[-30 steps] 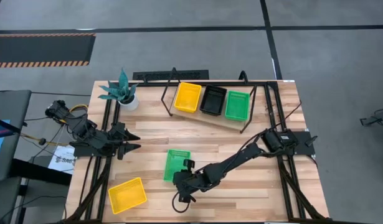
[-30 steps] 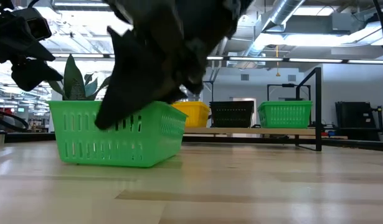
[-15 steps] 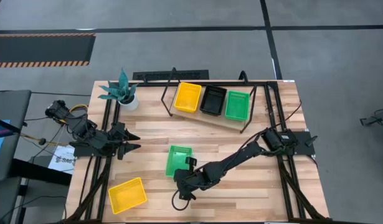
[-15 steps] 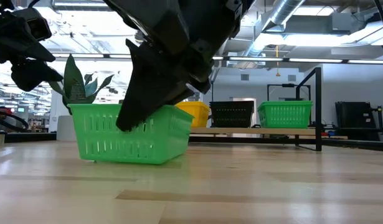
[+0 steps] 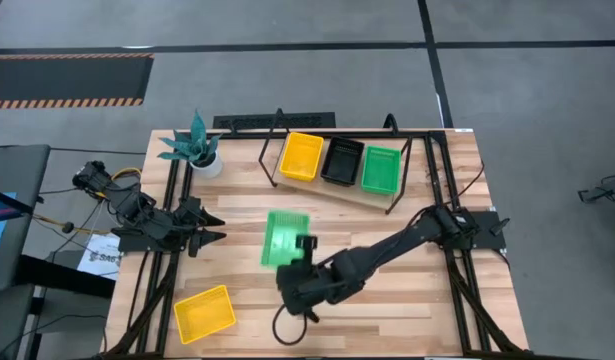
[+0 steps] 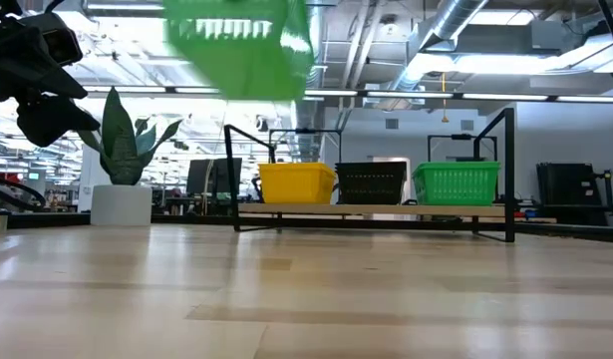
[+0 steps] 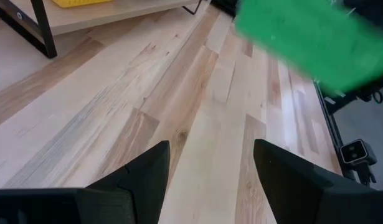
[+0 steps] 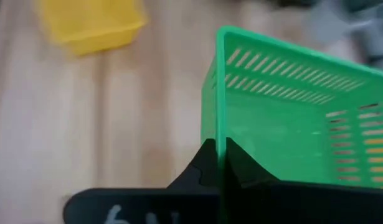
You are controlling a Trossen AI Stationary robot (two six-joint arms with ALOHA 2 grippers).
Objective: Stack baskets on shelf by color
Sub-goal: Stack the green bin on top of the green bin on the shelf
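Green basket (image 5: 286, 238) held off tabletop, well above it in low view (image 6: 238, 45), rim pinched in R gripper (image 8: 220, 163), fingers clamped on near wall. R gripper (image 5: 305, 262) mid-table, just beside basket's near edge. L gripper (image 5: 209, 227) idle at table's left side, fingers (image 7: 141, 177) apart. Shelf (image 5: 382, 200) at back w/ yellow (image 5: 301, 156), black (image 5: 342, 160), green (image 5: 381, 168) baskets in a row. Another yellow basket (image 5: 204, 312) front-left on slatted wood tabletop (image 5: 407, 300). Potted plant (image 5: 195, 145) back-left. Grey floor around; industrial hall behind.
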